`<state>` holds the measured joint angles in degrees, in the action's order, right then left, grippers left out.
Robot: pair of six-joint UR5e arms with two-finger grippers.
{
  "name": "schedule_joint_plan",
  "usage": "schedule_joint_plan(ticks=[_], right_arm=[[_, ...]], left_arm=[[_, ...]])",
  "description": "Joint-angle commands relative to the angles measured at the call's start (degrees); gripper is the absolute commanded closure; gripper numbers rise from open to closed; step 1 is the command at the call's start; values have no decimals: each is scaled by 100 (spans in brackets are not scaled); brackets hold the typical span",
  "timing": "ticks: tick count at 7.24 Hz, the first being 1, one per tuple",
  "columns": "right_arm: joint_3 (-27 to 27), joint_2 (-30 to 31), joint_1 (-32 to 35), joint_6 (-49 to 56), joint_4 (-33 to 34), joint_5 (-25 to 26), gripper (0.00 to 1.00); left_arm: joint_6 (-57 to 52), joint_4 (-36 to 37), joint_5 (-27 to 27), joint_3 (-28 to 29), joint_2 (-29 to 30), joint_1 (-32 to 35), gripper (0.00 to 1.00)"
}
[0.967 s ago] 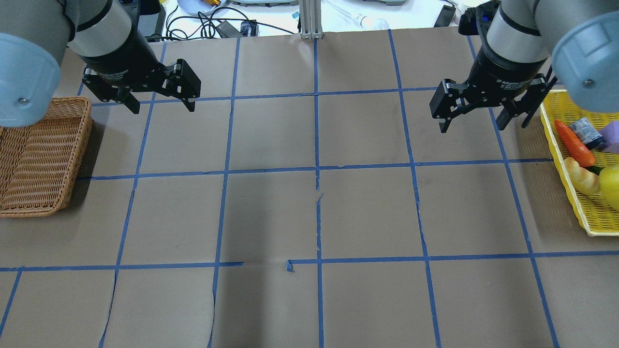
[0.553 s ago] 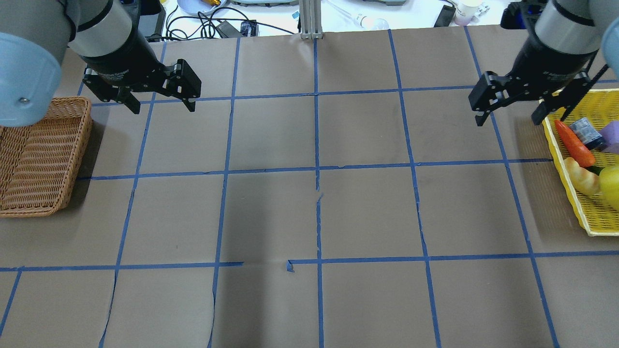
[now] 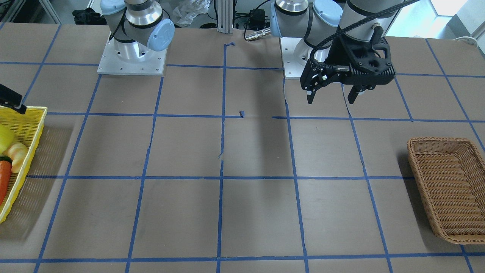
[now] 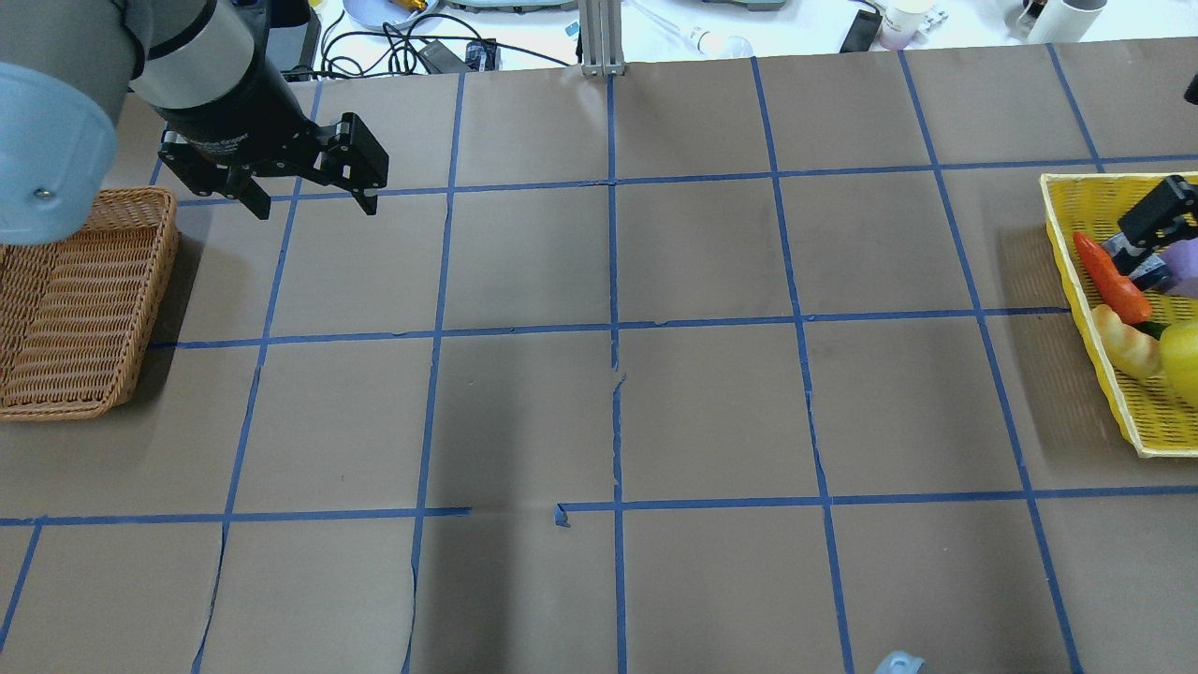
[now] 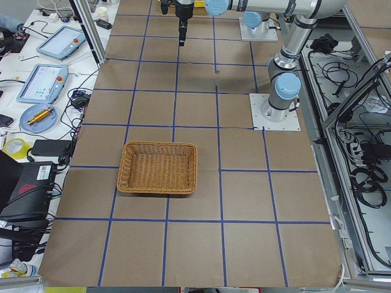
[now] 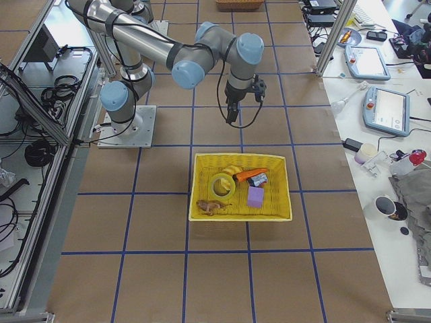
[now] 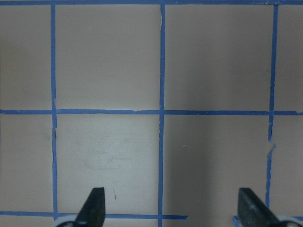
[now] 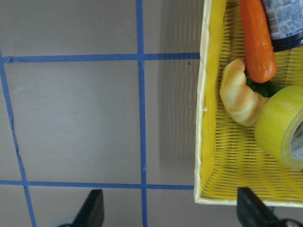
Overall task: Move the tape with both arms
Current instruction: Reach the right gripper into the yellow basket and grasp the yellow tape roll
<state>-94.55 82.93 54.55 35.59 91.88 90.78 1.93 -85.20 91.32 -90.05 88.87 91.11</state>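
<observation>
I see the right gripper [image 8: 170, 210] spread wide above the rim of the yellow plastic mesh basket [image 8: 204, 118]; the ring-shaped roll of yellow tape [image 8: 277, 135] lies inside, beside a tan croissant [image 8: 241, 94]. Farther off, the left gripper [image 4: 315, 211] hangs wide open near a brown wicker basket [image 4: 65, 309].

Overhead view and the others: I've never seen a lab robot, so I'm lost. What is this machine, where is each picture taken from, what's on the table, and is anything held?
These are two robot arms at a table marked with blue tape lines. Each ends in a two-finger end effector. One camera looks down over the robot's shoulders, one faces it, two look from the table's ends, and one sits on each wrist. The left end effector hangs open near a wicker basket. The right end effector hangs open by the rim of a yellow basket holding the yellow tape roll, a toy carrot and a croissant. Nothing is held.
</observation>
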Motion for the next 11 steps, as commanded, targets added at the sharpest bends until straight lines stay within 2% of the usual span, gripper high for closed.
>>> schedule_joint_plan(ticks=[1,4,8,9,11], right_arm=[[-168,-495,-741,974,564,-42,0],[-818,-768,-1287,1423,1532,-25,0],[-872,-1261,-1552,1442,1930,2,0],[-881,-1271,-1552,1451,1930,-7,14],[-872,-1262,-1552,1390,1930,19,83]], left_arm=[[0,-6,-9,14,8,-6,0],[0,3,-9,40,16,-6,0],[0,3,-9,23,8,-15,0],[0,3,-9,23,8,-15,0],[0,-6,-9,14,8,-6,0]])
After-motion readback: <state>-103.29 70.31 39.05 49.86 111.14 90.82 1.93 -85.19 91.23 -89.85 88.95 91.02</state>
